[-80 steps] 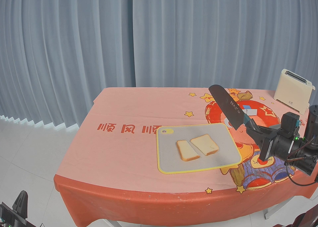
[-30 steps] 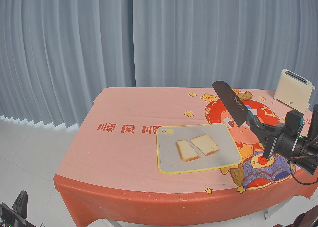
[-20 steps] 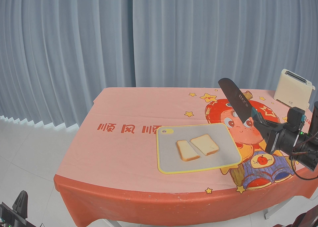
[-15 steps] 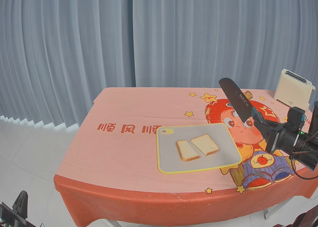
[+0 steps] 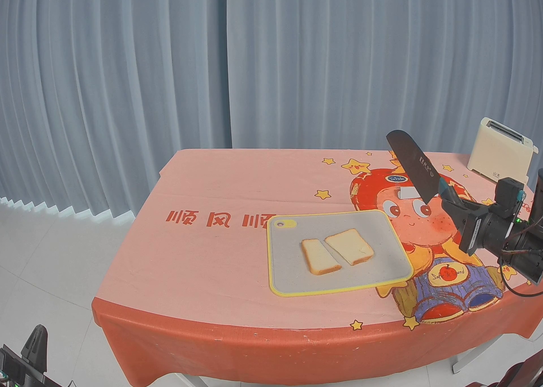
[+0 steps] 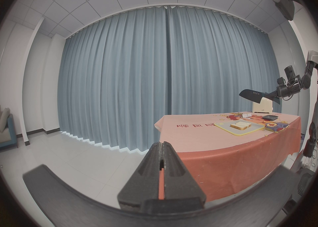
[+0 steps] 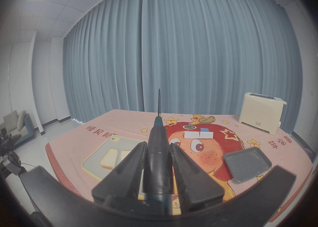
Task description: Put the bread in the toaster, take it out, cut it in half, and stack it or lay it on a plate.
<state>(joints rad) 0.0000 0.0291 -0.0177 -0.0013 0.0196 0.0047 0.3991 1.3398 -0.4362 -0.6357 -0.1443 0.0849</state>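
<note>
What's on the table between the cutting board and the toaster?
Between the cutting board and the toaster lies a small white block; the right wrist view shows it plainly. The grey tray sits off that line, nearer the robot.

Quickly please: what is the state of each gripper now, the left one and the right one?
Left gripper: shut, holding nothing.
Right gripper: shut on the knife, held by its handle.
</note>
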